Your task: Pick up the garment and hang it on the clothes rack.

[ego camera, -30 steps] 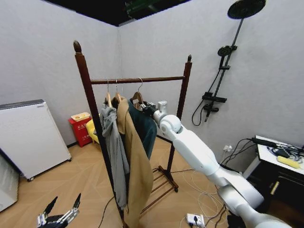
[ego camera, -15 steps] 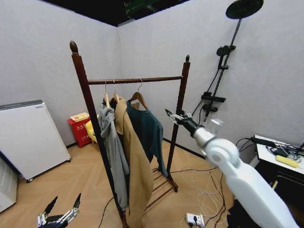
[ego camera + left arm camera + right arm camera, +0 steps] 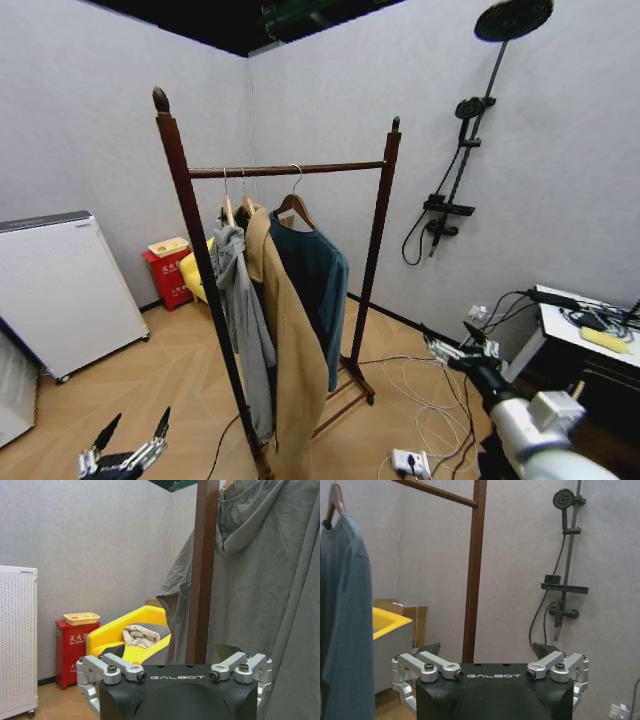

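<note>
Since the garment (image 3: 312, 275) is hanging by its hook on the clothes rack (image 3: 285, 171), the hanging step is judged done; only parking is being called for. The right gripper (image 3: 455, 349), fingers released, is being held at four o'clock, well apart. The left gripper (image 3: 128, 448), spread empty, is being parked at seven o'clock.

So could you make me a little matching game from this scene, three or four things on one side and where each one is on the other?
Things:
1. garment
2. grey hooded sweatshirt
3. right pincer
4. left pincer

Places:
A. low near the floor, open, on the robot's left
B. hanging on the clothes rack, nearest its far post
C. open, held low, away from the rack's far post
D. hanging nearest the rack's near post

Pairs: 1-B, 2-D, 3-C, 4-A
</note>
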{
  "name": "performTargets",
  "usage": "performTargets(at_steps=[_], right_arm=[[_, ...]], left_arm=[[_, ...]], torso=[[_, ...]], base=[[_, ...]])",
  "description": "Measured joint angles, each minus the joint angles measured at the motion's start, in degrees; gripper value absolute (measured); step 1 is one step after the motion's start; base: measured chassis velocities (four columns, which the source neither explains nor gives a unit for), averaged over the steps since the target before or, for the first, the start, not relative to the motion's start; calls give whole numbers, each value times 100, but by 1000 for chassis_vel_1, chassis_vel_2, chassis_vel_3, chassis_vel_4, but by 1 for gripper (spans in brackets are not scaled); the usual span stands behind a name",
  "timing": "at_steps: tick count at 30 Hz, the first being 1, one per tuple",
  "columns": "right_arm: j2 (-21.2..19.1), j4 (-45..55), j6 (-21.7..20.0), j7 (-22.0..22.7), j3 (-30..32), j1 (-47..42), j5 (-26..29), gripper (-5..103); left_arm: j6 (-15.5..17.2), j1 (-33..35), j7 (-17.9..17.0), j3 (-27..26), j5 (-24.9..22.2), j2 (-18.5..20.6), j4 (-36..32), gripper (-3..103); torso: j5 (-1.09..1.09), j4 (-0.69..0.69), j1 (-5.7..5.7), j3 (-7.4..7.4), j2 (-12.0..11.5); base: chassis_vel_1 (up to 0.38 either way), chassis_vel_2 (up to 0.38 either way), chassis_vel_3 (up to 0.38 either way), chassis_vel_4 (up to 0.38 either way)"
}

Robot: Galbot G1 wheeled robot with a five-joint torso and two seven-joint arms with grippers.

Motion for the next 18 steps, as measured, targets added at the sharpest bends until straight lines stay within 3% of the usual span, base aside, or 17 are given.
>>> performTargets(at_steps=[7,18], right_arm=[[335,297,-210,99,-130,47,-33,100],[347,289,-227,79,-154,87,30,100]], left_arm=[[0,0,0,0,0,0,0,100],[0,0,0,0,0,0,0,100]], torso=[[-2,2,2,1,-1],[-2,2,2,1,-1]], base=[[0,0,0,0],[0,0,0,0]])
